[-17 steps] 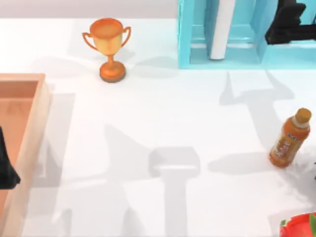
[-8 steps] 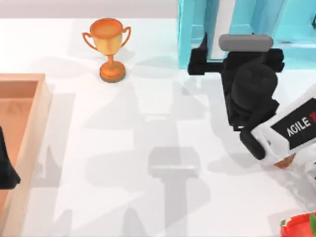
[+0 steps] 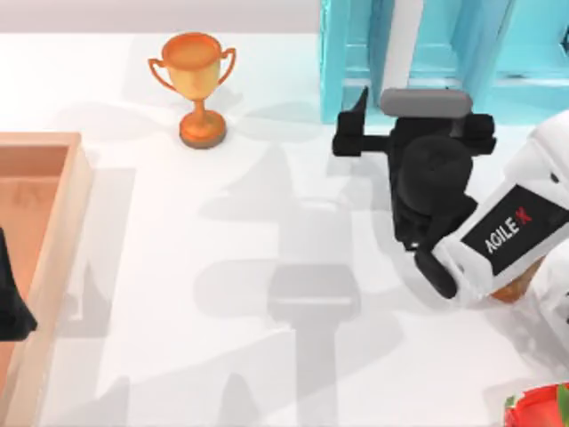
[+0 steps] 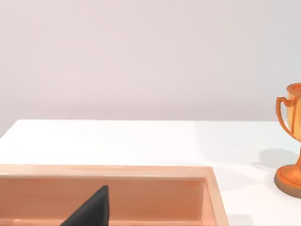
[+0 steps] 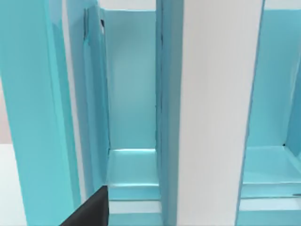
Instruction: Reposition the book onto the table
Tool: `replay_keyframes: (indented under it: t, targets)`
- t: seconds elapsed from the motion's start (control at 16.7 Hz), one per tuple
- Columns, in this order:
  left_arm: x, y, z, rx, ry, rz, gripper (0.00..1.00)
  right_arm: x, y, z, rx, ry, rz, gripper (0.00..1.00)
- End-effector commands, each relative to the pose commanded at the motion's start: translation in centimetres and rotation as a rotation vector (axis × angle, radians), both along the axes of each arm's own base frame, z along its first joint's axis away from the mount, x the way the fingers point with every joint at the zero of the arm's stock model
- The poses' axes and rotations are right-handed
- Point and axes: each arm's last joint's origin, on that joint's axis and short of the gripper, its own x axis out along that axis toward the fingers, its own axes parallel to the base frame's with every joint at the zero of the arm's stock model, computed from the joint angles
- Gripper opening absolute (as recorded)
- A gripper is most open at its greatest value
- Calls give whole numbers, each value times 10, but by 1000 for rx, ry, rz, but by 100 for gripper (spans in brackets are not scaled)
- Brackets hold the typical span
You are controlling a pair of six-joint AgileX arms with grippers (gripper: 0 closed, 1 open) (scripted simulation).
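Observation:
The book (image 3: 402, 44) stands upright in the light-blue shelf unit (image 3: 347, 62) at the back right of the table (image 3: 178, 267). From above I see its white page edges. In the right wrist view the white pages (image 5: 216, 113) rise close ahead, with the teal cover (image 5: 167, 113) beside them. My right gripper (image 3: 422, 102) is at the shelf front, pointing at the book and open. One finger (image 3: 360, 102) stands to the left of the book; the other shows to the right of the wrist. My left gripper (image 3: 11, 302) is parked over the wooden tray.
A gold trophy (image 3: 197, 84) stands at the back, left of the shelf. The wooden tray (image 3: 53, 231) lies along the left edge. An orange bottle (image 3: 517, 286) is mostly hidden under my right arm. A red object (image 3: 538, 409) sits at the front right corner.
My right arm has swung in from the far back right to the shelf front, facing the book, then edged slightly left. It now covers the bottle. The left arm has not moved.

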Motion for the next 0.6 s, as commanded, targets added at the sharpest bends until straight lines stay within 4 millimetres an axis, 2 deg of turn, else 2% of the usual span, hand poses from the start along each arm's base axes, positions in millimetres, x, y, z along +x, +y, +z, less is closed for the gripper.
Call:
replay_keyframes:
  t: [0.3, 0.6]
  targets:
    - [0, 0, 0, 0, 0, 0, 100, 7, 1, 1, -1, 2, -1, 100]
    - [0, 0, 0, 0, 0, 0, 100, 49, 8, 2, 0, -1, 0, 100]
